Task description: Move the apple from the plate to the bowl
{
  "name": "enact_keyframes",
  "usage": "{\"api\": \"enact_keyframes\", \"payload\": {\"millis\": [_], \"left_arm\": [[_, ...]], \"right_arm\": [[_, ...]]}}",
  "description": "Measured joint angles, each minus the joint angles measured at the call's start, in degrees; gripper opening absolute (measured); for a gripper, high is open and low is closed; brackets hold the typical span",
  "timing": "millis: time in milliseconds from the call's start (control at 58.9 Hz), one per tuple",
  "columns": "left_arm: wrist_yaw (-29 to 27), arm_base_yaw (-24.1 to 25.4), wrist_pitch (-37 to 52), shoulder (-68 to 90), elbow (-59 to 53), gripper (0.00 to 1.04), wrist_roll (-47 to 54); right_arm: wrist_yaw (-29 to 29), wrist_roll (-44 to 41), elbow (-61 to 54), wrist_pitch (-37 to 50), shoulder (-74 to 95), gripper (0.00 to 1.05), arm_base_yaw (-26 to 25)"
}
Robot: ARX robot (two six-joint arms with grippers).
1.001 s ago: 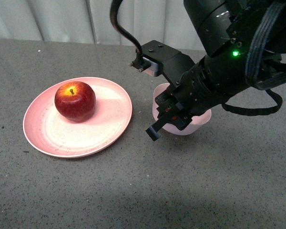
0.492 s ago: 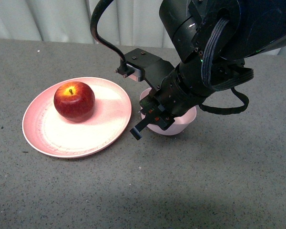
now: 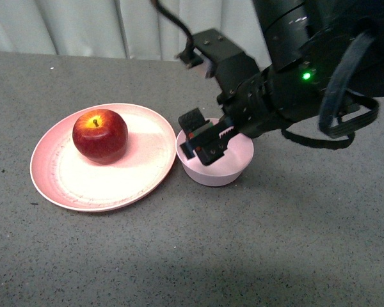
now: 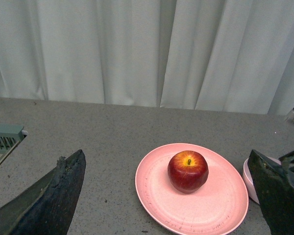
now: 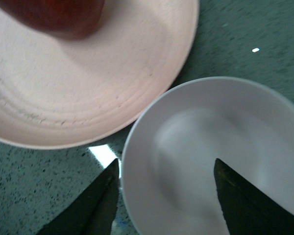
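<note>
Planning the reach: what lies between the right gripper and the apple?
Front view: only the bowl's rim and bare plate separate the right gripper from the apple.

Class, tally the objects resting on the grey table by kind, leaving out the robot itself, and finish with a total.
red apple: 1
salmon-pink plate: 1
pale pink bowl: 1
grey-green slotted basket: 1
Total: 4
</note>
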Motion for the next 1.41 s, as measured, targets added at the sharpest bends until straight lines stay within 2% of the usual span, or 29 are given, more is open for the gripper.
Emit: {"api": "enact_keyframes", "payload": {"millis": [153,492,526,560,611,662,730,1052,1408], "left_arm": [[0.0,0.0,0.0,0.0,0.0,0.98,0.0],[-0.02,0.0,0.0,0.0,0.0,0.98,0.0],[-0.02,0.0,0.0,0.0,0.0,0.98,0.0],[0.02,0.0,0.0,0.0,0.0,0.98,0.0],[0.07,0.0,0.0,-0.02,0.0,0.98,0.02],[-0.07,0.0,0.0,0.02,0.0,0.98,0.02],[-0.11,0.0,0.0,0.02,0.0,0.98,0.0],[0.0,0.0,0.0,0.0,0.0,0.98,0.0],[0.0,0.0,0.0,0.0,0.0,0.98,0.0]], "right_arm": [[0.92,3.28,-6.58,8.48,-7.23,0.97,-2.12],[7.26,8.39,-19.5,16.92,-20.92,0.94,-7.06],[13.07,9.14,-21.64,23.91,-20.61,0.9,-6.93],[21.2,9.6,-25.03,34.71,-20.06,0.83,-6.95],[27.52,9.9,-29.81,45.51,-20.0,0.74,-7.52],[29.33,10.14,-34.4,53.35,-21.42,0.64,-8.83],[28.79,10.27,-38.1,56.76,-24.61,0.54,-10.56],[22.95,10.36,-50.49,54.93,-39.3,0.01,-16.28],[18.4,10.62,-58.4,45.24,-56.92,0.01,-20.85]]}}
